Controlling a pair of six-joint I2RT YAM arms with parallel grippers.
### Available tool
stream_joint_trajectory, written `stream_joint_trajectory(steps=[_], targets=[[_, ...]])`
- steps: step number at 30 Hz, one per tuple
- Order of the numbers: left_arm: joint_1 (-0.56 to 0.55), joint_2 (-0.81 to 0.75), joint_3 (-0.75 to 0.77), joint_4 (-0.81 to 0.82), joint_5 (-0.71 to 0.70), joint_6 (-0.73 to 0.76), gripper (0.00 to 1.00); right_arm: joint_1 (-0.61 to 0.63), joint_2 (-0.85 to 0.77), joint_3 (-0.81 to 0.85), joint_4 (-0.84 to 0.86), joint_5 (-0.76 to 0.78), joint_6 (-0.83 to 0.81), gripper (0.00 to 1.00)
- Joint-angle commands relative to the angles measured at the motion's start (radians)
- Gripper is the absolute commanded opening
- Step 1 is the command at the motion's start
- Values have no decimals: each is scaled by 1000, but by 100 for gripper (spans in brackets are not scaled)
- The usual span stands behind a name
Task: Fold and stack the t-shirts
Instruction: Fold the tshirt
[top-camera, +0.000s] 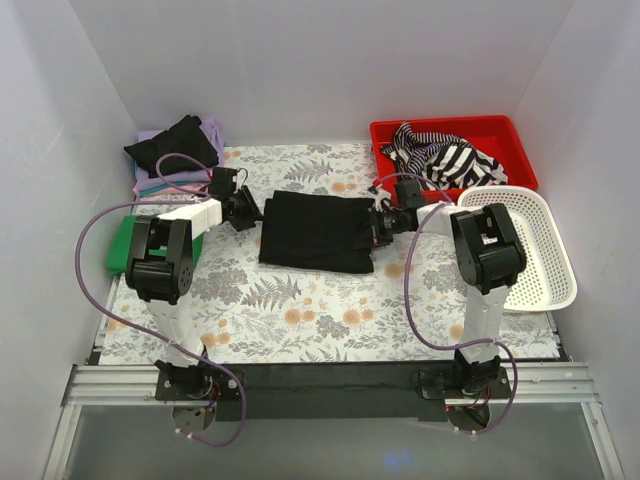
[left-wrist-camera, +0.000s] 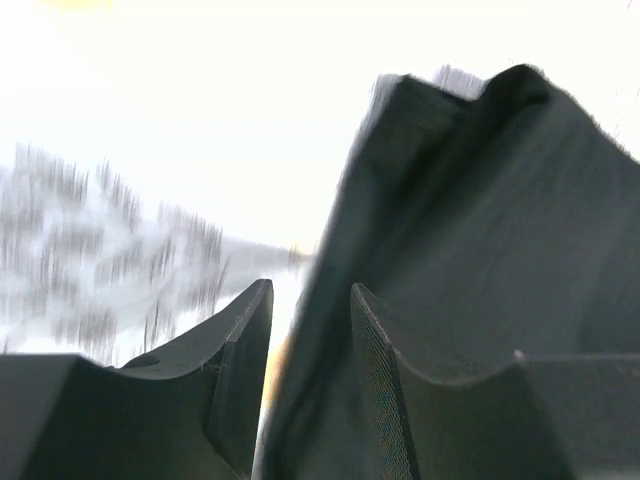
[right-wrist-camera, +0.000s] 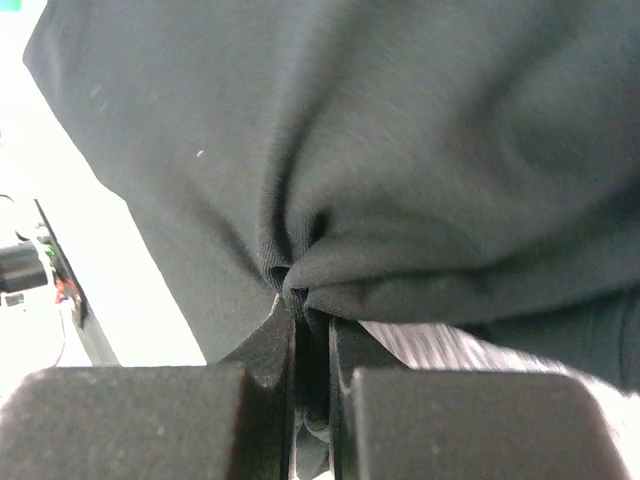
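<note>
A black t-shirt (top-camera: 318, 232) lies folded into a rectangle in the middle of the floral table covering. My right gripper (top-camera: 378, 226) is at its right edge. In the right wrist view, the right gripper (right-wrist-camera: 312, 312) is shut on a bunched fold of the black t-shirt (right-wrist-camera: 400, 150). My left gripper (top-camera: 245, 210) is at the shirt's left edge. In the left wrist view, the left gripper (left-wrist-camera: 310, 290) has its fingers apart, and the edge of the black t-shirt (left-wrist-camera: 480, 220) runs into the gap without being pinched.
A pile of shirts (top-camera: 175, 150), black on top of lilac and pink, sits at the back left, with a green one (top-camera: 118, 245) beside the left arm. A red bin (top-camera: 500, 135) holds a striped shirt (top-camera: 445, 155). A white mesh basket (top-camera: 545, 250) stands at the right.
</note>
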Motion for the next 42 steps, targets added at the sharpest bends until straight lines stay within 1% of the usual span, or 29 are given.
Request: stream_joint_trajectory(steps=[1,3,4,5,6,7,8,9,10,12,13,16,18,25,32,33,37,42], targets=[[-14,-172,-76,-34,34,-44,36,-23,-24,-48,-287,158,-167,1],[-28,-216,-131,-28,54,-48,36,-25,-14,-30,-311,138,-172,1],[-43,-254,-146,-28,51,-51,36,-22,-19,-30,-318,159,-170,31],[-54,-279,-166,-22,51,-57,36,-21,-28,-32,-313,165,-174,39],[-63,-300,-195,-11,46,-54,36,-21,-42,-33,-312,181,-169,45],[-77,-337,-208,6,45,-51,36,-20,-88,-36,-312,202,-172,63],[-83,-351,-217,14,72,-48,36,-20,-118,-38,-309,205,-175,71],[-88,-363,-224,21,86,-47,36,-20,-148,-39,-304,217,-164,74],[-99,-379,-223,38,98,-45,36,-20,-201,-30,-302,263,-154,77],[-114,-383,-206,55,130,-45,36,-20,-250,-15,-305,312,-140,77],[-132,-382,-200,75,141,-39,36,-20,-295,-4,-304,332,-132,79],[-157,-344,-148,83,150,-22,36,-20,-321,27,-327,383,-121,80],[-162,-295,-125,87,163,-19,36,-20,-327,17,-333,396,-114,80],[-169,-160,-44,101,172,-18,36,-12,-340,-48,-293,345,-78,79],[-171,-101,-45,120,149,-16,35,-11,-320,-108,-192,278,-51,77],[-171,-97,-48,121,146,-18,35,-11,-317,-110,-187,250,-45,76],[-171,-80,-65,127,106,-16,35,-5,-323,-122,-154,227,-32,73],[-171,-14,-57,112,75,-18,35,-5,-297,-125,-121,205,-12,71]])
